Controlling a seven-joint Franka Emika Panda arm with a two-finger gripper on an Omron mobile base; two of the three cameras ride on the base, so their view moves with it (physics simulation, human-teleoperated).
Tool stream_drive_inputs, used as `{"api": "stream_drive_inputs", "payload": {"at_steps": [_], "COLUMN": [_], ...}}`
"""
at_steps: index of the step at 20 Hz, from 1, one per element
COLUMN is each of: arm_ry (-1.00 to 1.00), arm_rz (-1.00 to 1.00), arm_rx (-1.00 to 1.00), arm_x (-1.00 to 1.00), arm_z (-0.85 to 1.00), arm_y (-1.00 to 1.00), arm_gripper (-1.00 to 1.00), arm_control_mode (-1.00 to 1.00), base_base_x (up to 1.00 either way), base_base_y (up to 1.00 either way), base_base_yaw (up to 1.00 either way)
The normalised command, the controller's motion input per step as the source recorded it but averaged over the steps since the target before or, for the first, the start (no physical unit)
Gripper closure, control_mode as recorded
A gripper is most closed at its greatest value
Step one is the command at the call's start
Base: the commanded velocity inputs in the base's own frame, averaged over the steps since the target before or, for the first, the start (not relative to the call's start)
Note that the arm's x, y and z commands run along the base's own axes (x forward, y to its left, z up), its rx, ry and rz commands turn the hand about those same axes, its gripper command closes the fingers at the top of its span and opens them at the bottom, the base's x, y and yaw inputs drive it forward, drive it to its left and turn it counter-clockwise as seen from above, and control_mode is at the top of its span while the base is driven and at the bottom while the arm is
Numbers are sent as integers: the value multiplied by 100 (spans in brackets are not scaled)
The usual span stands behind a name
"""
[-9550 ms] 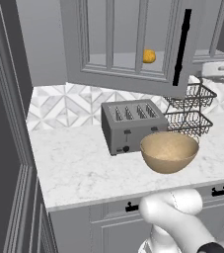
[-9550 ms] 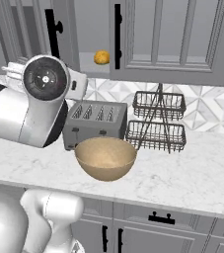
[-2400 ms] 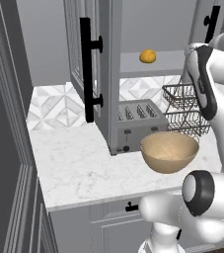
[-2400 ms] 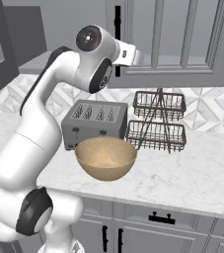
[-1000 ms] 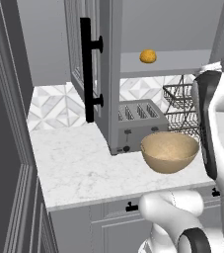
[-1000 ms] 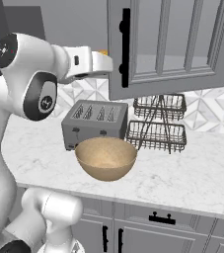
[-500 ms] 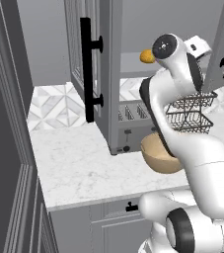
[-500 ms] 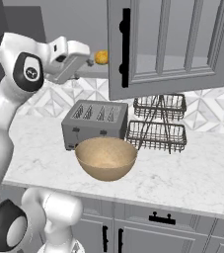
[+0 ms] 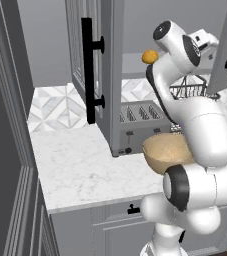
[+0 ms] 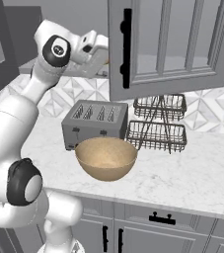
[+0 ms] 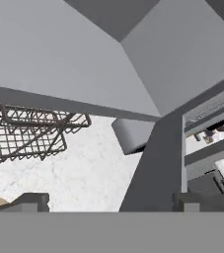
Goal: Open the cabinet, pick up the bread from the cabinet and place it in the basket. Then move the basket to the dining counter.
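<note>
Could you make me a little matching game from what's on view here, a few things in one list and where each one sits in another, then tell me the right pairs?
Things:
1. bread
2. basket
3. toaster
4. wire rack

Places:
A. on the marble worktop, nearest its front edge
B. up on the shelf inside the open cabinet
C. on the worktop, under the swung-open right cabinet door, beside the toaster
D. on the worktop, just behind the basket

Pairs: 1-B, 2-A, 3-D, 4-C
</note>
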Motion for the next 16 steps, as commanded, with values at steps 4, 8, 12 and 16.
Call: {"api": "stream_drive_inputs", "payload": {"at_steps": [4,8,12,16], "arm_ry": [-5,-16,-18,-16], "arm_rz": [-21,-15,-7,-1], "arm_rx": [17,22,20,18], "arm_x": [-77,-100,-91,-40], "arm_z": [0,0,0,-7], "arm_y": [-86,-91,-99,-100], "arm_gripper": [-100,-100,-100,-100], "arm_control_mode": [-100,-100,-100,-100], "base_base_x": [0,0,0,0], "base_base_y": [0,0,0,0], "base_base_yaw": [0,0,0,0]}}
